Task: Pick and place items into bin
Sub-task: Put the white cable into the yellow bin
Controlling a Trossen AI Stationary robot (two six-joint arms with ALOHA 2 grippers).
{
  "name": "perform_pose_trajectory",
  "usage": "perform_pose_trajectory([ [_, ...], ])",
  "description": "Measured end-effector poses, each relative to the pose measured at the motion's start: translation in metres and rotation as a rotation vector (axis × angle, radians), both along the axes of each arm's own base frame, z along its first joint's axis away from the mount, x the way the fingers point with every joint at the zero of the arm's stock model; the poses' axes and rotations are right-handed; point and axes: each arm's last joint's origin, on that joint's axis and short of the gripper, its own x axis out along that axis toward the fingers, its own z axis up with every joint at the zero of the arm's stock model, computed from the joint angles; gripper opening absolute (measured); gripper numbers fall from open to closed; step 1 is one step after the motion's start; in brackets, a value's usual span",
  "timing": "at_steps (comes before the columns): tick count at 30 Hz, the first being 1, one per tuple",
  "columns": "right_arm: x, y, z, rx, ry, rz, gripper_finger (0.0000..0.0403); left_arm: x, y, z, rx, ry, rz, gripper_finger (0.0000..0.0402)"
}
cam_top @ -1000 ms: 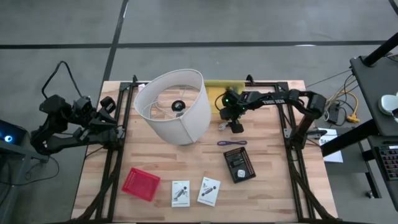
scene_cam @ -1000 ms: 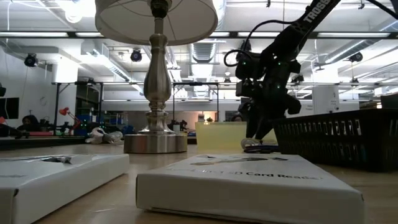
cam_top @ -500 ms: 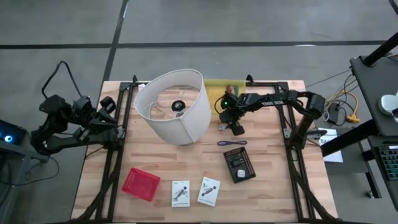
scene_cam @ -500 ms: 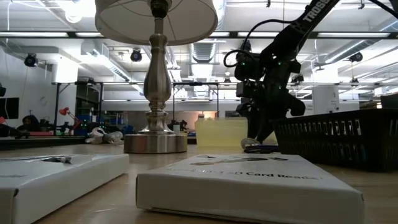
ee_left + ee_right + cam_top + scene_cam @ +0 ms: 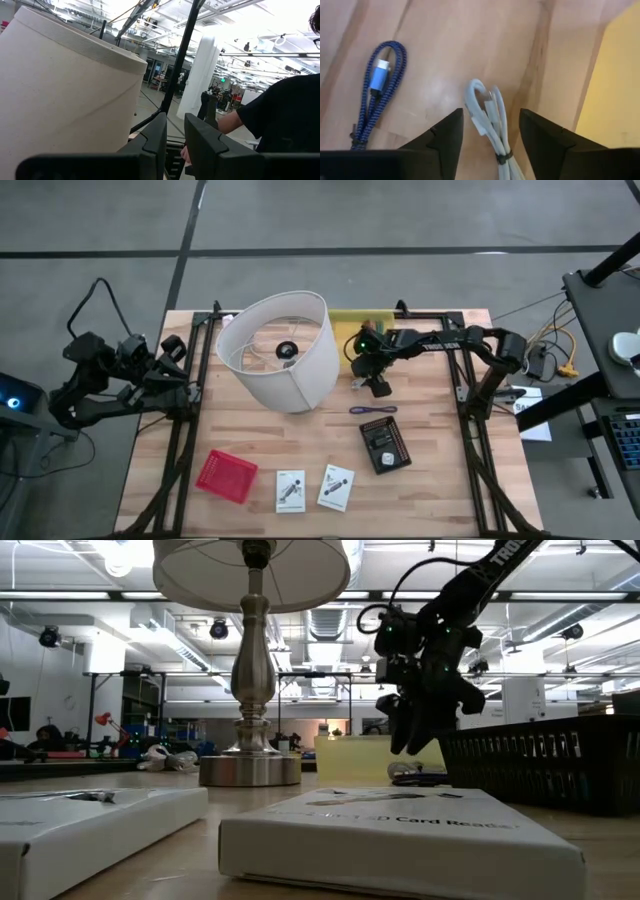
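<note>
My right gripper hangs open, fingers pointing down, a little above the table to the right of the white lampshade. In the right wrist view its fingers stand on either side of a coiled white cable, which lies flat on the wood and is not touched. A coiled blue braided cable lies beside it. Two white printed boxes lie near the table's near edge. My left gripper waits at the table's left edge, its fingers a narrow gap apart.
A black mesh basket sits near the blue cable, and a red basket lies left of the boxes. A yellow bin stands just beyond the right gripper. The lamp base stands under the shade. A person's dark sleeve shows beyond the table.
My right gripper has risen a little from just above the table top and shifted slightly toward the table's left. The cables, boxes and baskets have stayed where they were.
</note>
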Motion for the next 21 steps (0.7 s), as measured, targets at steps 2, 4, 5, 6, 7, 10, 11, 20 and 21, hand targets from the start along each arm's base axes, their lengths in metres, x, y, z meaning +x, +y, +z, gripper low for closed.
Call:
perform_pose_trajectory([
  [2,0.002,0.004,0.002,-0.018,-0.013,0.041,0.0196,0.000,0.000,0.000,0.000,0.000,0.000,0.0052],
  [4,0.003,0.008,0.001,-0.032,-0.010,0.085,0.0208,0.000,0.000,0.000,0.000,0.000,0.000,0.0052],
  [5,0.004,0.010,-0.001,-0.044,-0.009,0.108,0.0214,0.000,0.000,0.000,0.000,0.000,0.000,0.0052],
  [6,0.005,0.011,-0.002,-0.061,-0.002,0.121,0.0218,0.000,0.000,0.000,0.000,0.000,0.000,0.0052],
  [7,0.005,0.012,-0.003,-0.081,0.010,0.123,0.0222,0.000,0.000,0.000,0.000,0.000,0.000,0.0052],
  [10,0.008,0.011,-0.007,-0.122,0.016,0.110,0.0229,0.000,0.000,0.000,0.000,0.000,0.000,0.0052],
  [11,0.008,0.010,-0.007,-0.121,0.013,0.102,0.0230,0.000,0.000,0.000,0.001,0.000,0.000,0.0052],
  [20,0.011,0.011,-0.021,-0.129,0.058,0.121,0.0218,0.000,0.000,0.000,0.000,0.000,0.000,0.0052],
  [21,0.011,0.011,-0.022,-0.129,0.058,0.120,0.0216,0.000,0.000,0.000,0.000,0.000,0.000,0.0052],
])
